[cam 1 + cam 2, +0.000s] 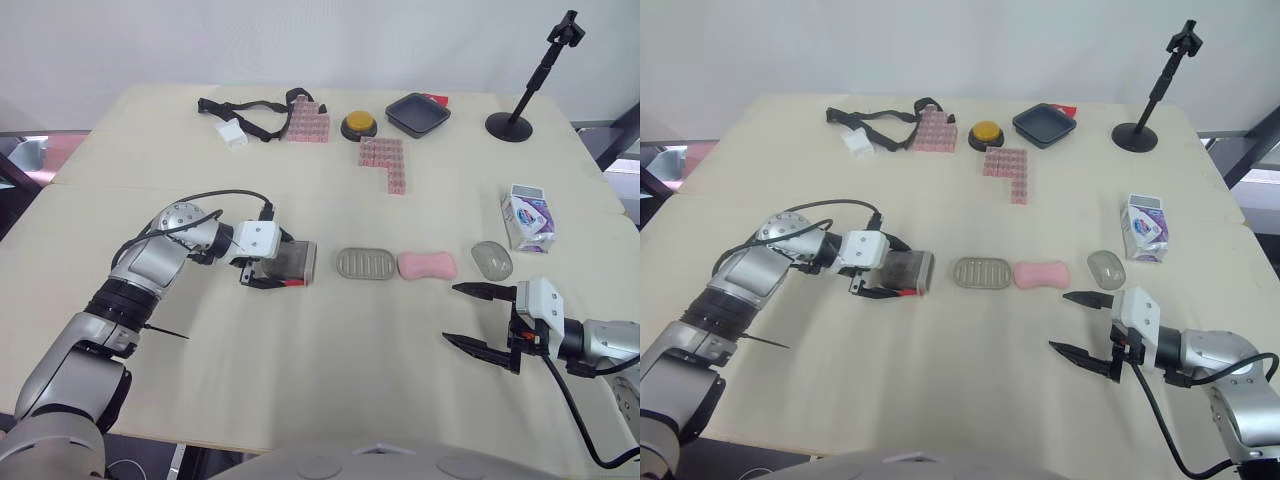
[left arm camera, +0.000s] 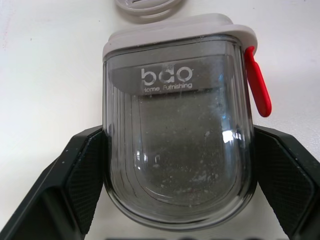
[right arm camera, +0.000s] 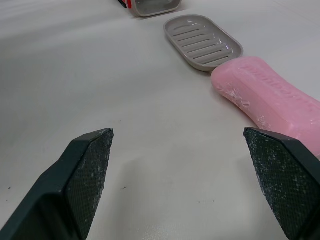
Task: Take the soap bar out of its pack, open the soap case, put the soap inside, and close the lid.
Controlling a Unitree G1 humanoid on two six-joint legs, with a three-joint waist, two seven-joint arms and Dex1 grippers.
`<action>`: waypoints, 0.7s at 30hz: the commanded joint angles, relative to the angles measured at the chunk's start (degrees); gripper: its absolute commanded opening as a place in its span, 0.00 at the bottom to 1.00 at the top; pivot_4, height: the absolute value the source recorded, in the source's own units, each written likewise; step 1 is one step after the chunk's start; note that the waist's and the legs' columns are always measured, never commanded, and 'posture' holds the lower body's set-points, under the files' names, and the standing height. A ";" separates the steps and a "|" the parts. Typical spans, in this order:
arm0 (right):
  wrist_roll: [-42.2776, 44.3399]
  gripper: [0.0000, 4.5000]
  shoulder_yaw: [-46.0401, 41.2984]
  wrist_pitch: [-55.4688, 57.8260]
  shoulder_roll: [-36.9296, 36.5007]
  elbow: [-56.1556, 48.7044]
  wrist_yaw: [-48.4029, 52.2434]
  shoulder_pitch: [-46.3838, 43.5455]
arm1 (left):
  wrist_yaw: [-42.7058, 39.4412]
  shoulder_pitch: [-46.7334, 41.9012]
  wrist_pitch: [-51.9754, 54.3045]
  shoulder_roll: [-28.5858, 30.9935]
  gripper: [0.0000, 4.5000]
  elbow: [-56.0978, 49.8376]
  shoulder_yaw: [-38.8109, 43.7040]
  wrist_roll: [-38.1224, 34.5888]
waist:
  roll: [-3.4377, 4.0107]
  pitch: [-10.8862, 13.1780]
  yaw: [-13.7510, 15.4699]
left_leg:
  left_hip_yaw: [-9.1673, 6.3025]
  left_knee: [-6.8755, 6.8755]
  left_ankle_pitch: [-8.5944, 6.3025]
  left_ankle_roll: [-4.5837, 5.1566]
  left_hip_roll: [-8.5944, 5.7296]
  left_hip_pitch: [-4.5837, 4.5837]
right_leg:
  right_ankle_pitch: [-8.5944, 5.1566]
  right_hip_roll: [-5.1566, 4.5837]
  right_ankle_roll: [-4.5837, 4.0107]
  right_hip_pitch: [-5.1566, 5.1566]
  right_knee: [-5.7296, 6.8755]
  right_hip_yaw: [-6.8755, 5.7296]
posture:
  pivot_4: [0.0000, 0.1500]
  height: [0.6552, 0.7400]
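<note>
My left gripper is shut on the smoky clear soap case, which lies on its side on the table; its grey rim and red latch face the middle. The fingers press on both of its sides. To its right, in a row, lie a grey ribbed drain tray, the bare pink soap bar and a clear grey lid. The white and purple soap pack stands further right. My right gripper is open just above the table, in front of the soap and apart from it.
At the back of the table are a black strap with a white tag, two pink block clusters, a yellow button, a black dish and a black stand.
</note>
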 commanded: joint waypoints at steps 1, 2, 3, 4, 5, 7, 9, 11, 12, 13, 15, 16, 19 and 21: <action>0.47 1.00 -1.88 -1.00 -1.35 -1.27 0.75 0.00 | -2.25 -1.15 1.34 0.90 1.00 -1.73 4.11 -4.72 | 0.00 0.00 -0.01 | 0.00 0.00 0.00 0.00 0.00 0.00 | 0.00 0.00 0.00 0.00 0.00 0.00 | 1.00 0.87; 0.54 1.00 -2.08 -0.85 -1.89 -1.48 1.06 -0.14 | -2.92 -1.18 3.05 1.13 1.00 -3.05 5.50 -6.97 | -0.01 0.00 -0.02 | 0.00 0.00 0.00 0.00 0.00 0.00 | 0.00 0.00 0.00 0.00 0.00 0.00 | 1.00 0.87; 0.66 1.00 -2.41 -0.65 -2.74 -1.93 1.48 -0.36 | -3.50 -1.10 5.70 1.28 1.00 -5.16 7.22 -9.96 | -0.01 0.01 -0.02 | 0.00 0.00 0.00 0.00 0.00 0.00 | 0.00 0.00 0.00 -0.03 0.00 0.00 | 1.00 0.87; 0.85 1.00 -2.73 -0.29 -3.58 -2.44 1.78 -0.57 | -3.57 -0.93 8.49 1.30 1.00 -7.26 8.67 -12.43 | -0.01 0.01 -0.01 | 0.00 0.00 0.00 0.00 0.00 0.00 | 0.00 0.00 0.00 -0.06 0.00 -0.01 | 1.00 0.87; 1.34 1.00 -3.19 0.70 -4.96 -3.56 2.12 -1.17 | -3.16 -0.36 12.10 1.38 1.00 -10.51 10.50 -15.73 | -0.01 0.01 0.01 | 0.00 0.00 0.00 0.00 0.00 0.00 | 0.00 0.00 0.00 -0.07 0.01 -0.01 | 1.00 0.87; 2.65 1.00 -3.83 3.69 -7.61 -6.13 2.02 -3.17 | -1.67 1.53 20.28 1.51 1.00 -17.39 14.06 -22.78 | 0.00 0.01 -0.14 | 0.00 0.01 0.00 0.01 -0.01 0.01 | 0.00 -0.01 -0.01 -0.10 0.01 -0.01 | 1.00 0.87; 3.99 1.00 -3.46 8.19 -9.84 -8.72 0.72 -6.65 | -0.29 5.37 24.39 1.73 1.00 -23.89 16.43 -27.16 | 0.03 -0.02 -0.46 | 0.03 0.00 0.00 0.01 -0.01 -0.10 | 0.00 0.00 -0.01 -0.11 0.02 0.04 | 1.00 0.87; 3.50 1.00 -1.61 11.85 -11.78 -10.02 0.01 -10.28 | 0.86 10.09 24.10 1.69 1.00 -28.16 17.19 -27.78 | 0.06 -0.04 -0.56 | 0.03 -0.02 0.00 0.01 0.01 -0.06 | -0.01 0.03 -0.01 -0.08 0.03 0.05 | 1.00 0.87; 2.67 1.00 -0.15 13.57 -12.55 -10.15 -0.31 -12.45 | 0.86 12.92 23.45 1.76 1.00 -30.23 17.16 -27.87 | 0.06 -0.04 -0.50 | 0.03 -0.03 0.00 0.01 0.03 -0.03 | -0.01 0.06 -0.01 -0.07 0.03 0.04 | 1.00 0.87; 1.91 1.00 1.23 14.87 -13.06 -10.12 -0.45 -14.47 | 1.19 15.29 22.88 1.52 1.00 -31.89 17.29 -28.11 | 0.06 -0.04 -0.58 | 0.02 -0.03 0.01 0.01 0.03 -0.03 | -0.01 0.07 -0.01 -0.07 0.03 0.04 | 1.00 0.87; -0.52 1.00 5.12 17.40 -14.04 -9.25 -0.59 -19.34 | 2.83 20.36 21.69 0.45 1.00 -34.44 18.17 -28.50 | 0.03 -0.02 -0.58 | 0.00 -0.03 0.01 0.01 0.05 -0.08 | -0.01 0.08 -0.01 -0.07 0.01 0.00 | 1.00 0.87; -2.16 1.00 7.50 17.87 -14.25 -8.15 -0.17 -22.23 | 3.04 22.84 19.47 0.11 1.00 -34.94 18.44 -27.67 | 0.02 -0.01 -0.57 | -0.01 -0.02 0.01 0.01 0.05 -0.08 | -0.01 0.08 -0.01 -0.08 0.00 -0.01 | 1.00 0.87; -6.42 1.00 13.59 19.29 -13.32 -4.08 0.37 -30.33 | 3.72 28.62 14.41 -0.65 1.00 -34.81 19.39 -26.01 | 0.01 -0.01 -0.43 | -0.02 0.00 0.03 0.04 0.04 0.05 | -0.01 0.05 -0.01 -0.08 0.00 -0.04 | 1.00 0.87; -9.32 1.00 17.38 20.14 -11.59 -0.70 0.04 -35.89 | 4.39 32.16 13.21 -0.93 1.00 -35.18 20.53 -26.76 | 0.01 -0.01 -0.69 | -0.02 0.00 0.04 0.06 0.03 0.17 | -0.01 0.04 -0.01 -0.08 0.01 -0.05 | 1.00 0.87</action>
